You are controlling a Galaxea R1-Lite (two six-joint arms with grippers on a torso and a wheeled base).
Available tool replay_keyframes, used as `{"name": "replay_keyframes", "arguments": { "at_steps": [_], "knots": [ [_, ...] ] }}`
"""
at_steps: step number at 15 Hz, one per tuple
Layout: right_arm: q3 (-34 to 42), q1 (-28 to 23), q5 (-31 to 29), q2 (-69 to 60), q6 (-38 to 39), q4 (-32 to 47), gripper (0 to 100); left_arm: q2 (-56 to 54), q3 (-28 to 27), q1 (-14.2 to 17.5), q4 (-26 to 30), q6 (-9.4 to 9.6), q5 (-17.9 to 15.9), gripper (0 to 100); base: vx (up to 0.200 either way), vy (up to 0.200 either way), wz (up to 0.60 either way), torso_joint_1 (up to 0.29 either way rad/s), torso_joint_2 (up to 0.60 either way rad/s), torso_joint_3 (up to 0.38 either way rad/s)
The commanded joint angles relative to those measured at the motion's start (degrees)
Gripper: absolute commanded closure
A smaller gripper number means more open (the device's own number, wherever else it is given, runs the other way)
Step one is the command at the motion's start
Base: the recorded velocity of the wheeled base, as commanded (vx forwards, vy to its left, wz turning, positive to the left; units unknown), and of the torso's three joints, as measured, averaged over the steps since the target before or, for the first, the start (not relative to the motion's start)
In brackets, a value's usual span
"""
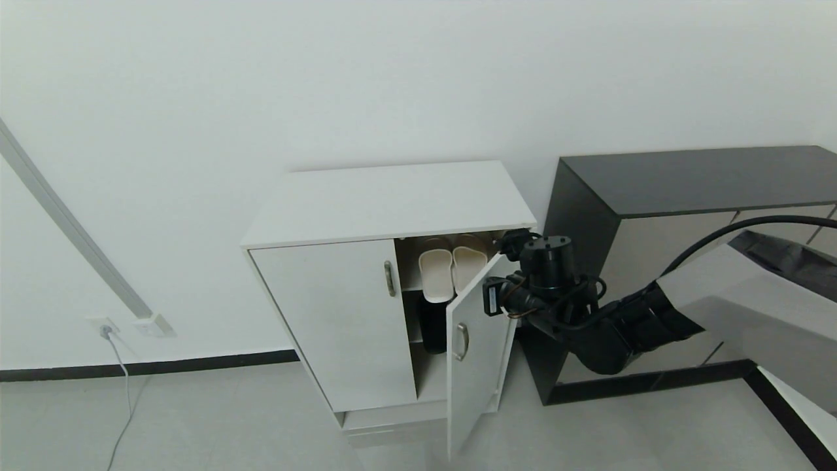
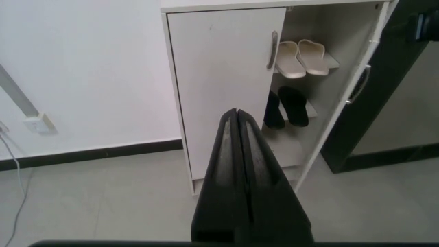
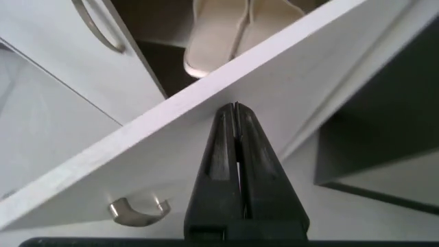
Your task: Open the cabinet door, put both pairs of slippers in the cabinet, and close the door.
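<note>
The white cabinet (image 1: 392,203) has its left door (image 1: 340,314) closed and its right door (image 1: 480,340) swung partly open. A beige pair of slippers (image 1: 451,268) lies on the upper shelf and a black pair (image 1: 431,324) on the shelf below. My right gripper (image 1: 509,243) is shut and empty, at the outer side of the open door near its top edge (image 3: 171,123), above the door's handle (image 3: 137,209). My left gripper (image 2: 236,113) is shut and empty, held well back from the cabinet, facing the closed door (image 2: 219,68). Both pairs, beige (image 2: 305,56) and black (image 2: 287,108), show past it.
A dark cabinet (image 1: 693,176) stands close on the right of the white one, just behind my right arm. A wall socket with a cable (image 1: 104,327) sits low at the left. Bare grey floor (image 1: 196,418) lies in front.
</note>
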Motion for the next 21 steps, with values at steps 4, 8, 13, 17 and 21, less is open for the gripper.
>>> {"name": "replay_keyframes", "arguments": {
  "at_steps": [4,8,13,17,21],
  "knots": [
    [-1.91,-0.09,2.08,1.62,2.50,-1.08,100,0.06,0.01,-0.01,0.00,0.00,0.00,100,0.000,0.000,0.00,0.000,0.00,0.000],
    [8.72,0.26,8.49,-6.11,2.59,-7.41,100,0.06,0.01,-0.01,0.00,0.00,0.00,100,0.000,0.000,0.00,0.000,0.00,0.000],
    [25.51,0.17,10.78,-15.69,2.50,-11.72,100,0.06,0.01,-0.01,0.00,0.09,0.00,100,0.200,0.000,0.00,0.000,0.00,0.001],
    [31.57,0.52,12.89,-17.71,2.24,-11.98,100,0.06,0.01,-0.01,0.00,0.09,0.00,100,0.050,0.000,0.00,0.003,0.00,-0.002],
    [26.30,0.52,12.89,-13.14,2.33,-12.24,100,0.06,0.01,-0.01,0.00,0.00,0.00,100,0.000,0.000,0.00,0.000,0.00,0.000]
  ]
}}
